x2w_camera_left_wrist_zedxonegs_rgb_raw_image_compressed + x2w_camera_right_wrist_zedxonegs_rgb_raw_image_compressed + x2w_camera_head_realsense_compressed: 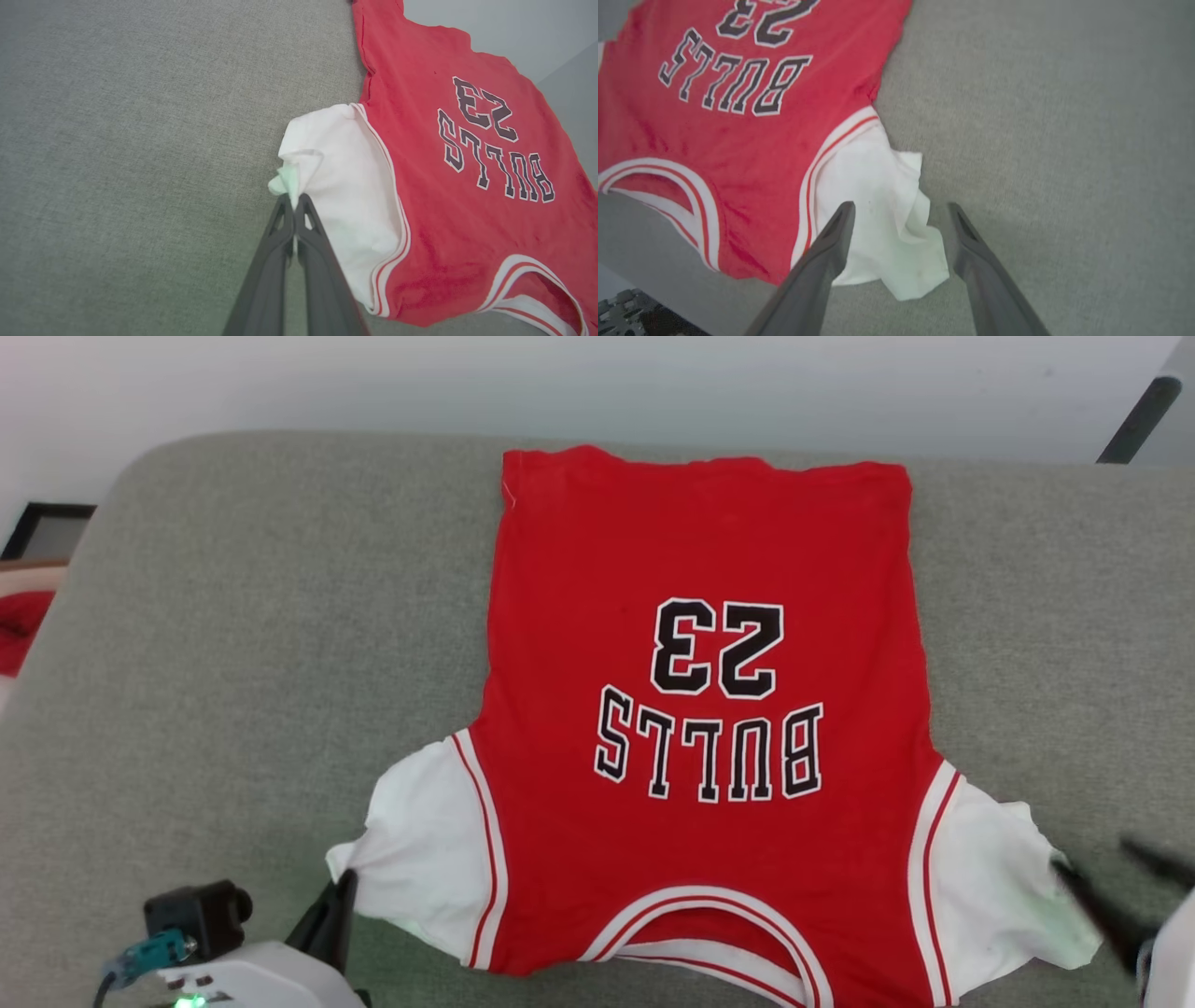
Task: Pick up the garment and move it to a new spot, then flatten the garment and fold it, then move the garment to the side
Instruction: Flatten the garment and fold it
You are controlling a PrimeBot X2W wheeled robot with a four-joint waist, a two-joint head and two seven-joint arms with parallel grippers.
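Nearest the robot, the left hand [294,200] is pinched shut on the outer tip of the garment's left sleeve [345,177], with a small bunch of white cloth caught between its fingers. On the other side, the right hand [901,210] stands wide open. Its two fingers straddle the crumpled end of the right sleeve [878,196] and grip nothing.

The garment [700,551] lies spread on the grey fabric-covered worktop [233,663], a little right of centre. Its striped neckline [709,915] is toward the robot and the printed side faces up. Beyond the neckline come the black, white-outlined lettering [709,751] and the number [717,649], both upside down from the head view. The red body runs on, fairly smooth, to the hem [700,462], which lies close to the far edge of the worktop below the pale wall [560,383]. Off the worktop at far left sits a bit of red cloth [19,630].

By my reading, the shirt is already in its new spot and the flattening is nearly done. The body is flat, but both sleeve ends are rumpled and the right one is folded over on itself. No fold is made yet, so the folding and the move to the side are left.
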